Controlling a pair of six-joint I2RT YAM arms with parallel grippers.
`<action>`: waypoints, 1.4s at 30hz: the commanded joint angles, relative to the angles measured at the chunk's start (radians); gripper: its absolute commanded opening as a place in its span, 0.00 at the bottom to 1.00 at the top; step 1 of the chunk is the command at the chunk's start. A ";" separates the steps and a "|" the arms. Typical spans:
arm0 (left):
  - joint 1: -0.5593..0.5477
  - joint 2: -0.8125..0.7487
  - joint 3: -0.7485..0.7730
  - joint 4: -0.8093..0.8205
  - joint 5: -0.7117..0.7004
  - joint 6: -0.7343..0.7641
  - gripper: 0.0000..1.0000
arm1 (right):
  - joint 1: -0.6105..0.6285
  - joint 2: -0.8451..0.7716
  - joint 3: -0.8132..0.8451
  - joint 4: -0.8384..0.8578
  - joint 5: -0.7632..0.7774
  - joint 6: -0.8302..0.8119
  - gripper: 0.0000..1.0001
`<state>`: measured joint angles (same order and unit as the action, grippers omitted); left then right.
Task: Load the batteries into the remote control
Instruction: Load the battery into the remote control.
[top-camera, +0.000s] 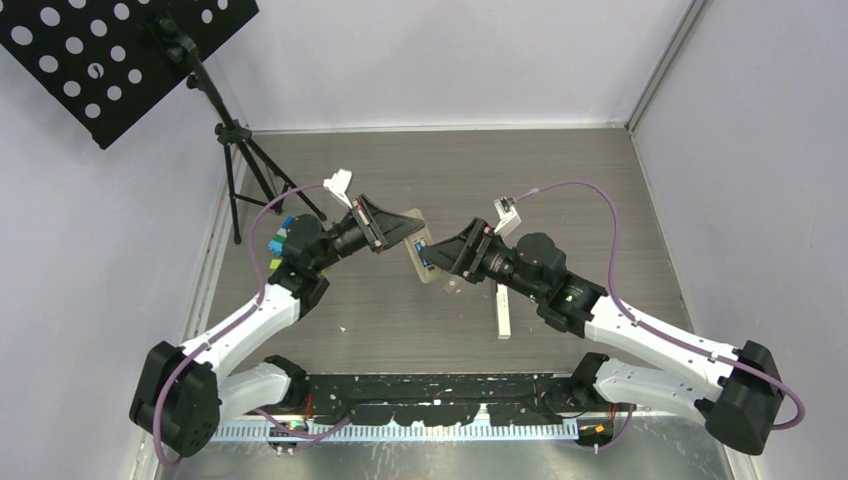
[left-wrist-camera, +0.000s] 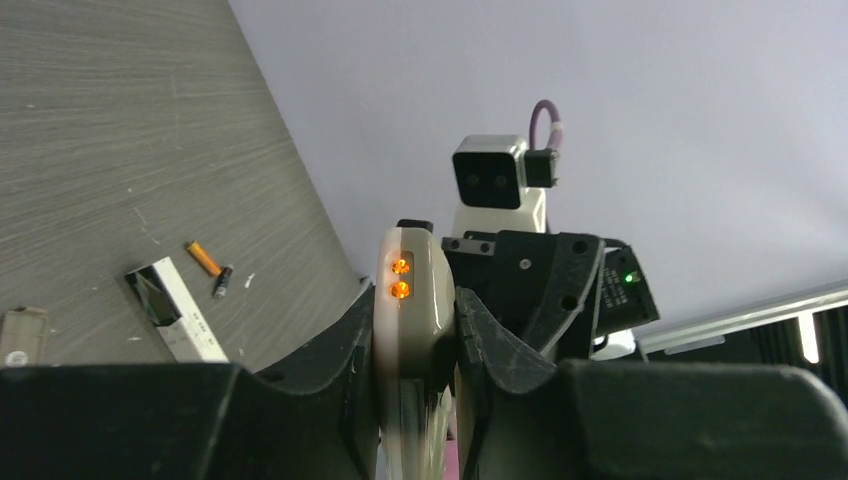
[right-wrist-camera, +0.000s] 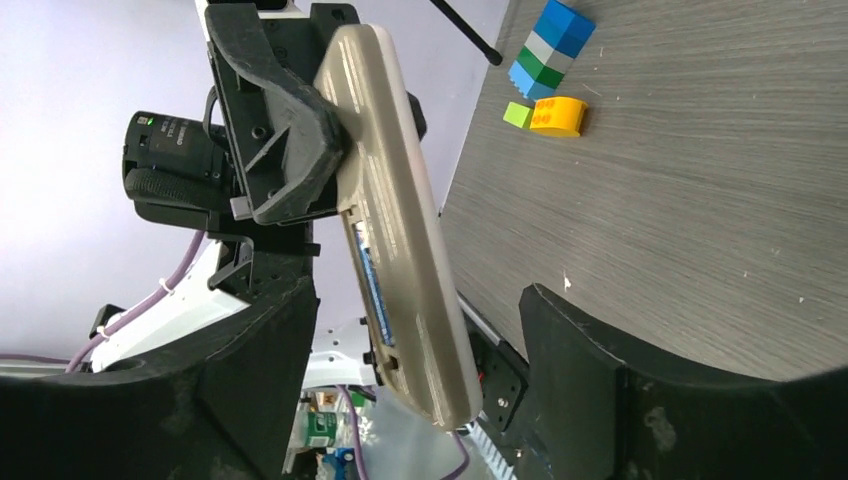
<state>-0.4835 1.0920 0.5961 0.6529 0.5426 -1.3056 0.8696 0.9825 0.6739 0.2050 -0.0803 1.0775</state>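
My left gripper (top-camera: 392, 231) is shut on the top end of a beige remote (top-camera: 417, 250) and holds it above the table. In the left wrist view the remote (left-wrist-camera: 410, 265) stands edge-on between the fingers (left-wrist-camera: 350, 340), with two orange lights lit. My right gripper (right-wrist-camera: 415, 297) is open, its fingers on either side of the remote's lower end (right-wrist-camera: 410, 270), not touching it. A blue battery (right-wrist-camera: 372, 285) lies in the open compartment. An orange battery (left-wrist-camera: 203, 258) and a dark battery (left-wrist-camera: 222, 281) lie on the table.
A long white box (top-camera: 503, 310) lies on the table by the right arm, also in the left wrist view (left-wrist-camera: 175, 310). A small beige piece (left-wrist-camera: 20, 337) lies beside it. Coloured toy blocks (right-wrist-camera: 548, 55) and a yellow block (right-wrist-camera: 558, 115) sit at the left. A music stand (top-camera: 235, 135) is at back left.
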 joint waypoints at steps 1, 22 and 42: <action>-0.003 -0.076 -0.006 -0.063 0.009 0.160 0.00 | 0.003 -0.074 -0.010 0.021 0.007 -0.053 0.82; -0.003 -0.243 -0.177 -0.299 -0.210 0.248 0.00 | 0.151 0.219 0.255 -0.343 0.055 -0.601 0.84; -0.003 -0.221 -0.169 -0.191 -0.047 0.290 0.00 | 0.186 0.172 0.163 -0.211 0.196 -0.471 0.44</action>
<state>-0.4847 0.8665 0.4000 0.3584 0.4328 -1.0370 1.0527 1.1854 0.8532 -0.0685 0.0727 0.5701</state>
